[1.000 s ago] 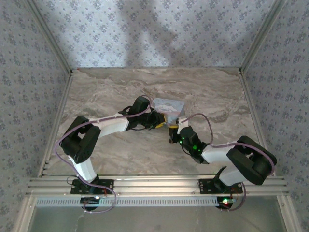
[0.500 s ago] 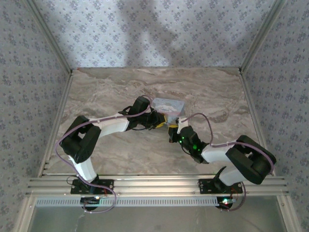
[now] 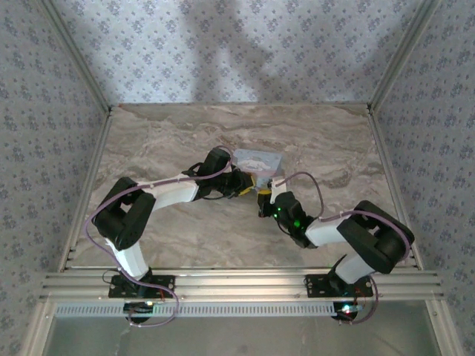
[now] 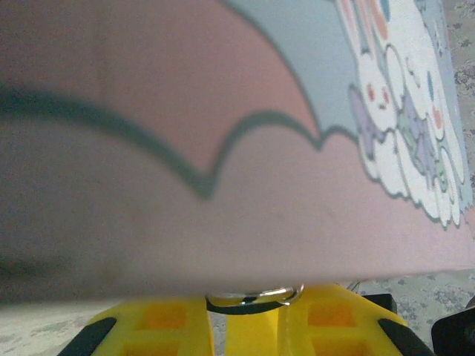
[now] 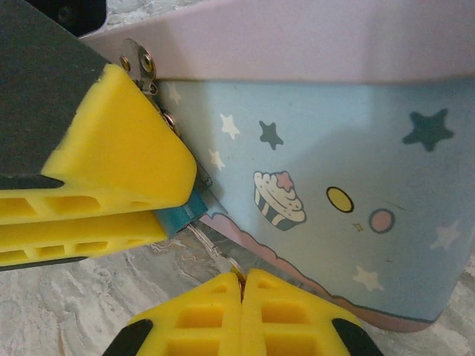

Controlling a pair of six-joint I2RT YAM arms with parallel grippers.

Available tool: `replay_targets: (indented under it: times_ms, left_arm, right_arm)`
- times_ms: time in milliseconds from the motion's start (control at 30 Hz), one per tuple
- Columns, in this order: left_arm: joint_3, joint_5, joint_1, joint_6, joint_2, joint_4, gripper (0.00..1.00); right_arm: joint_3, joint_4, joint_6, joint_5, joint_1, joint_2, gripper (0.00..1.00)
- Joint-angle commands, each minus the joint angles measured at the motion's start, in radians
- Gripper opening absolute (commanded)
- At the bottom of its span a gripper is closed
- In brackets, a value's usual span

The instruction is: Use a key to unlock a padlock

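Note:
In the right wrist view, a small teal padlock [image 5: 178,211] is clamped between the yellow fingers [image 5: 111,170] of my left gripper, right against a pastel box. A thin silver key [image 5: 213,248] runs from the padlock's underside down to my right gripper [image 5: 243,285], which is shut on the key's head. The left wrist view has the padlock's silver shackle [image 4: 252,300] between the fingers of my left gripper [image 4: 252,322]. From above, my left gripper [image 3: 247,184] and my right gripper [image 3: 265,196] meet in front of the box.
The pastel blue and pink box [image 3: 260,159] with cupcake and star prints [image 5: 334,185] stands on the marble table [image 3: 171,141], touching both grippers' work area. Patterned walls enclose the table on three sides.
The right arm's elbow has swung slightly left and forward. Both grippers stay at the padlock with the same grips.

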Motion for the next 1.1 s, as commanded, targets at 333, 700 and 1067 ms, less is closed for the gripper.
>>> replay_targets:
  times_ms: [333, 700, 1067]
  left_arm:
    - [0.019, 0.061, -0.019, -0.018, -0.005, 0.005, 0.03]
    - [0.020, 0.055, -0.024, -0.013, 0.002, -0.012, 0.03]
    - [0.029, 0.033, -0.033, 0.003, 0.019, -0.046, 0.03]
  right_arm:
    - [0.038, 0.152, -0.114, -0.062, -0.018, 0.062, 0.00]
    - [0.042, 0.193, -0.140, -0.069, -0.029, 0.065, 0.00]
    - [0.040, 0.229, -0.139, -0.100, -0.034, 0.045, 0.00]
